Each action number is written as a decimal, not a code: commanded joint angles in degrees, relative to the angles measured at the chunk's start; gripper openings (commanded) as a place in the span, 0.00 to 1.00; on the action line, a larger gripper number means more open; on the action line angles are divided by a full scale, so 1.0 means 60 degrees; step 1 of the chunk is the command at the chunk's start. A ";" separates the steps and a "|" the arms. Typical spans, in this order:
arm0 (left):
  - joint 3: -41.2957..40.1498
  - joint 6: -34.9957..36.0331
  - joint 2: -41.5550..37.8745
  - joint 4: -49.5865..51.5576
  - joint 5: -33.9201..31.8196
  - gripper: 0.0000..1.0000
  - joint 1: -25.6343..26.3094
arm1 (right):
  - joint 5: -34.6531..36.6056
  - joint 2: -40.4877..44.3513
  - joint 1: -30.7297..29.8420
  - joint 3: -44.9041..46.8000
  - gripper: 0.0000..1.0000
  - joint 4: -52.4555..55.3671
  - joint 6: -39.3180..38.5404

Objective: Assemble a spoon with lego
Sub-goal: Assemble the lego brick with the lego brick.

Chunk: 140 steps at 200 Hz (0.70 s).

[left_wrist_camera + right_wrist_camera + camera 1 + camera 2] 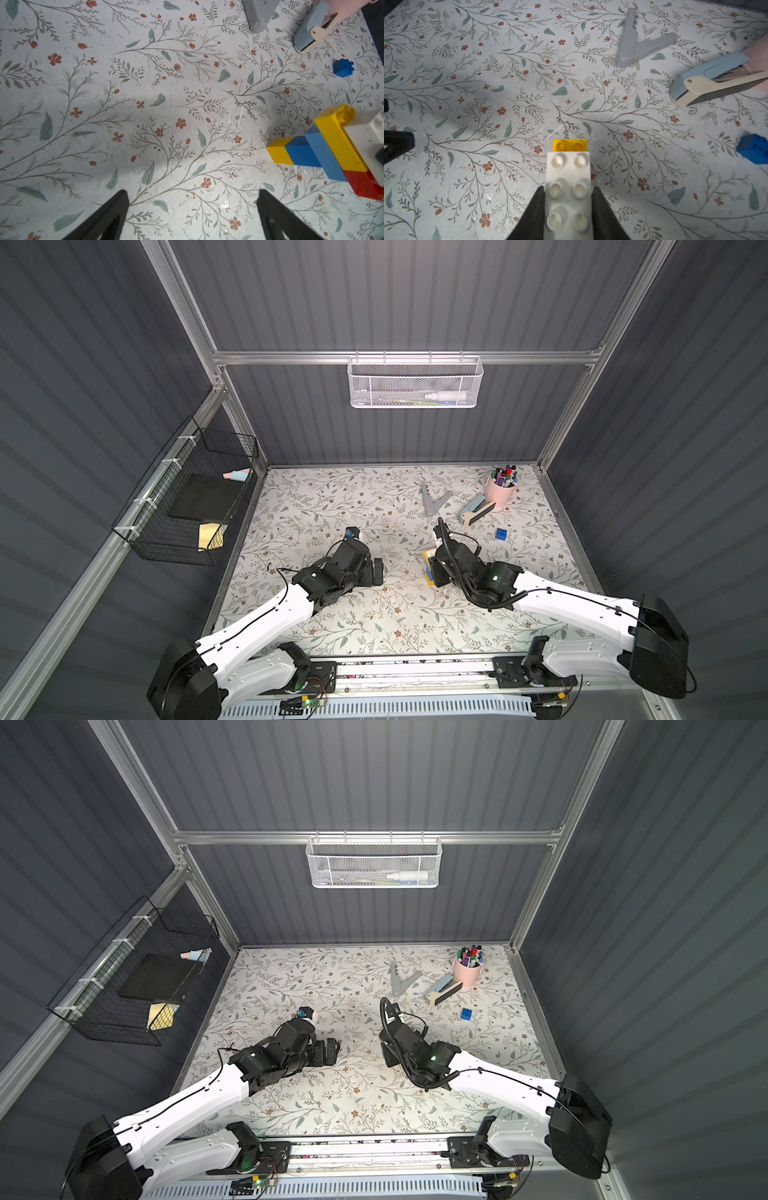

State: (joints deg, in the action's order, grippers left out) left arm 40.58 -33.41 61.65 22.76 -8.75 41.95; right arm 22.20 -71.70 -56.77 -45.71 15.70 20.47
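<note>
Floral-patterned tabletop (332,626): in a top view the multicolour brick spoon (428,564) shows beneath the right arm, a loose blue lego brick (501,534) nearby. Left wrist view: left gripper (192,193) spread wide, empty. Right wrist view: right gripper (568,189) clamped on the spoon's white studded head.

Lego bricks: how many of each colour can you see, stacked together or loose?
Yellow plastic bricks: 2
Blue plastic bricks: 3, one loose
White plastic brick: 1
Red plastic brick: 1
Total: 7 visible
</note>
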 commanded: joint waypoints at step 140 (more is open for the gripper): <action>-0.0166 0.0155 -0.0170 -0.0065 0.0089 0.99 -0.0020 | 0.0573 -0.0182 -0.0572 0.0872 0.00 0.0909 0.0379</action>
State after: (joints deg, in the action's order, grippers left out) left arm 40.05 -33.41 61.39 22.76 -8.75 41.95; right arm 27.66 -68.90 -60.01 -41.21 10.20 22.52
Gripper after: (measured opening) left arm 0.992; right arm 0.341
